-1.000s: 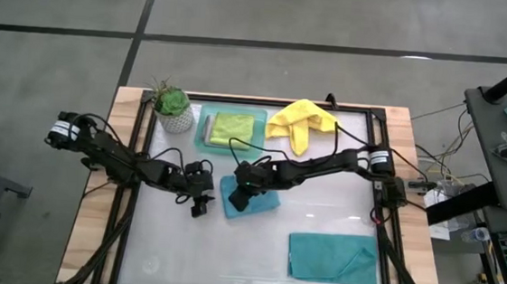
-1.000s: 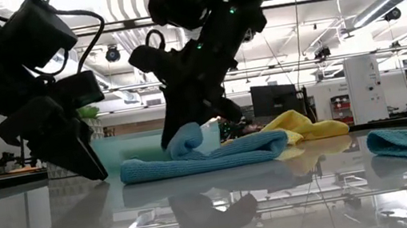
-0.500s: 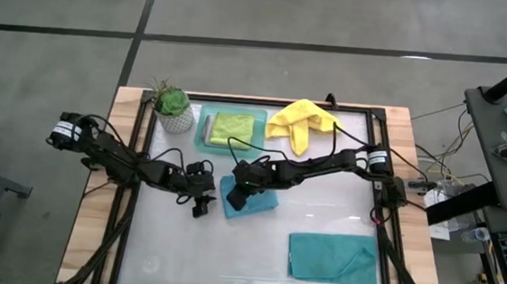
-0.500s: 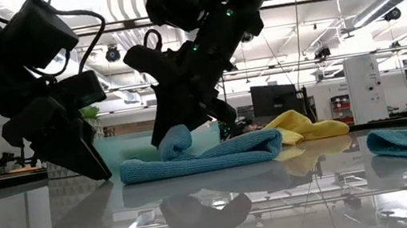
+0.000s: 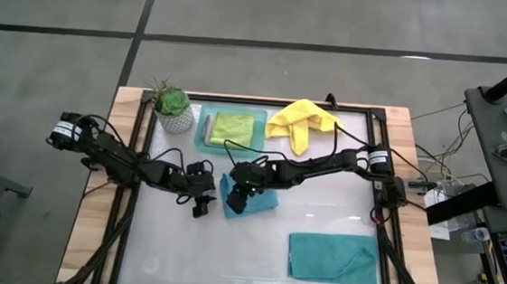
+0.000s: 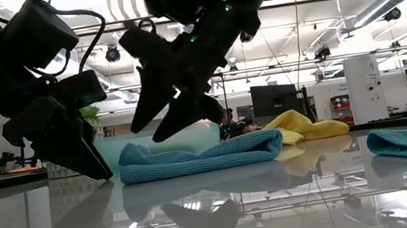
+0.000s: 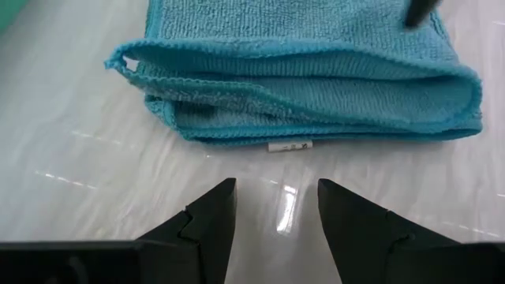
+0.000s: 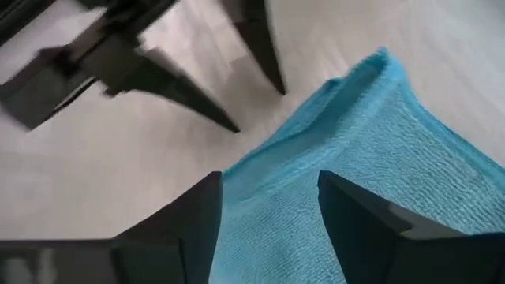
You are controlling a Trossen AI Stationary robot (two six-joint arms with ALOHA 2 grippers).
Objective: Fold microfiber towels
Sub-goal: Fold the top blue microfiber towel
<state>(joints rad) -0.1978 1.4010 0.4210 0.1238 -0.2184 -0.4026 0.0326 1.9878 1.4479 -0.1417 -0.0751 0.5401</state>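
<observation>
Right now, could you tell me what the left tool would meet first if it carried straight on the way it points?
Most likely the folded teal towel: it lies straight ahead of the open left tool.

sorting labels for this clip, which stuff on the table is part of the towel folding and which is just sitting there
Part of the job:
- folded teal towel under the open right gripper
- second teal towel
- yellow towel
- lime towel
- left gripper, beside the folded towel

Just lying about:
- plant
- tray under the lime towel
</observation>
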